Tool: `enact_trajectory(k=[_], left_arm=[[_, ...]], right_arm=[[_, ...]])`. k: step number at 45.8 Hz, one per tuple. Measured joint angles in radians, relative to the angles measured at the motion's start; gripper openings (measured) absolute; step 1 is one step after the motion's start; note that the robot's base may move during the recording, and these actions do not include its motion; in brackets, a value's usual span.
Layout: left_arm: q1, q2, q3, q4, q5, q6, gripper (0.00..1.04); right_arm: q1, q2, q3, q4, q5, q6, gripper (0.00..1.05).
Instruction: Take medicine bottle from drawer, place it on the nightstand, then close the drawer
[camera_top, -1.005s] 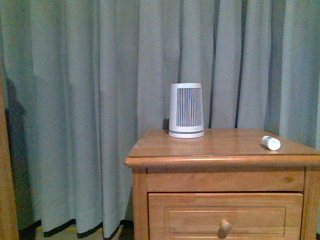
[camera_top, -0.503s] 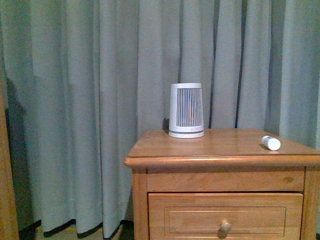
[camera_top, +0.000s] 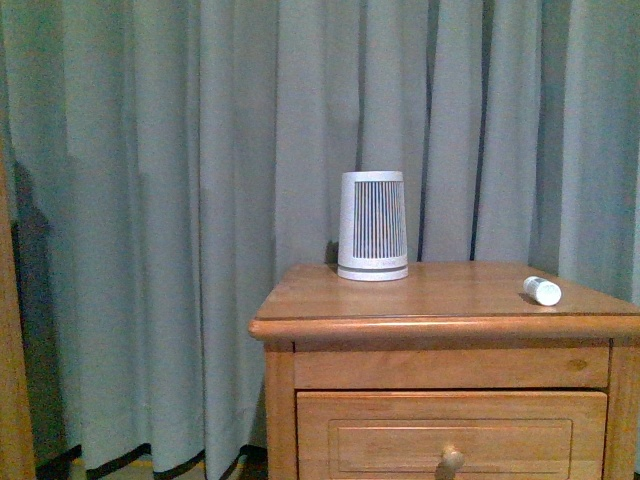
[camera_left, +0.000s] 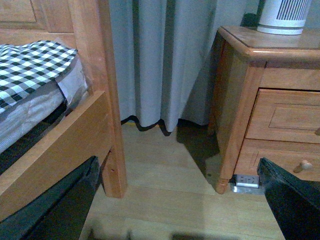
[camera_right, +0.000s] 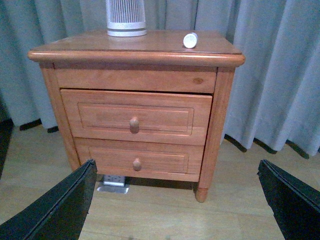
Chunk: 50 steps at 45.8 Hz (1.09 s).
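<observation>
Orange-brown wood with a smooth, faintly glossy finish makes up the nightstand (camera_top: 420, 325), a small cabinet with a flat, rounded-edge tabletop. Going left to right in the front view: a wooden post (camera_top: 12, 380) stands at the frame edge, then grey-green curtain (camera_top: 180, 200) hangs in soft vertical folds to the floor behind everything. On the tabletop, toward the back, stands a white tapered cylinder (camera_top: 372, 226) with fine vertical slats, upright. Well apart from it, near the right edge, the bottle (camera_top: 542, 290) lies on its side, a small white plastic cylinder with its round end facing the camera.

Below the tabletop, the drawer (camera_right: 135, 117) has a rectangular grooved panel and one round knob (camera_right: 134, 124); in the right wrist view its front stands slightly proud of the frame, more so at its right end. The lower drawer (camera_right: 137, 159) beneath looks flush. Short turned feet rest on pale plank flooring.

The left wrist view shows a bed frame (camera_left: 95, 100) of matching wood and a black-and-white checked cover (camera_left: 30, 65). The left gripper (camera_left: 182, 200) shows two dark fingers spread wide apart, holding nothing. The right gripper (camera_right: 175, 200) is likewise spread apart and empty, facing the nightstand.
</observation>
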Motion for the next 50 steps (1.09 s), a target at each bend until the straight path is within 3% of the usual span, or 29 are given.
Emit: enact_trajectory(k=[50], left_arm=[[0.0,0.0,0.0,0.0,0.0,0.0,0.98]], right_arm=[[0.0,0.0,0.0,0.0,0.0,0.0,0.98]])
